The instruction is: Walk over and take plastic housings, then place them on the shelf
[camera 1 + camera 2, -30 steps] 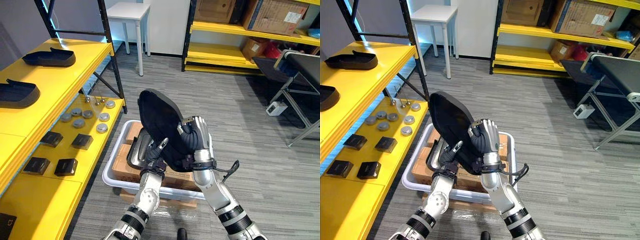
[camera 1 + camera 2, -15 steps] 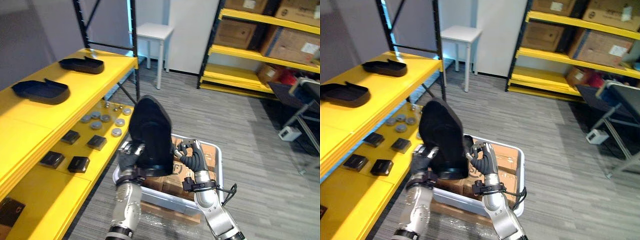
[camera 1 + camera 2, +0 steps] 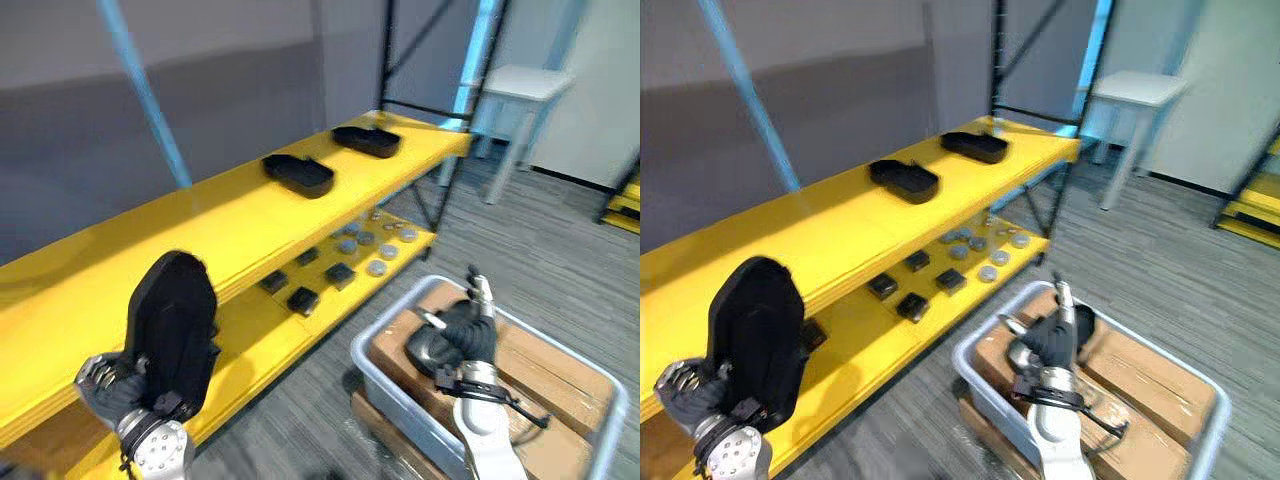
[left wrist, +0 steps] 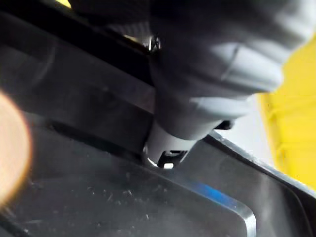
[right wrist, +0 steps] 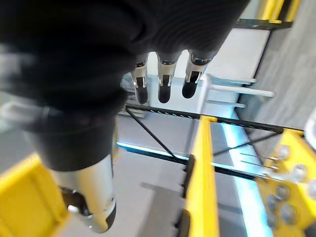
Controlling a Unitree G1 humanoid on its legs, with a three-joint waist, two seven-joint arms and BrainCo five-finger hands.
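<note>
1. Left eye view, lower left: the left hand (image 3: 112, 385) has its fingers curled round the bottom end of a black housing (image 3: 175, 325). In the left wrist view one finger (image 4: 197, 98) presses against the housing's rim.
2. The housing stands almost upright. Its long axis runs straight up from the fingers, with the rounded, broader end on top and the narrow end in the grip.
3. Just past the fingers, on the far side of the housing, runs the yellow shelf (image 3: 240, 225). Its bare top board is close behind the part.
4. My read: the housing has to be tipped from upright to flat, with its top end swung away from the fingers and onto that board.
5. Two other housings (image 3: 298, 175) lie flat on the same board, well beyond the fingers.
6. The left hand is far nearer the shelf. The right hand (image 3: 452, 340) hangs over the grey bin (image 3: 395, 385) of cardboard boxes (image 3: 540, 355), well apart from the housing.
7. In the right wrist view its fingers (image 5: 165, 84) look loose and hold nothing.
</note>
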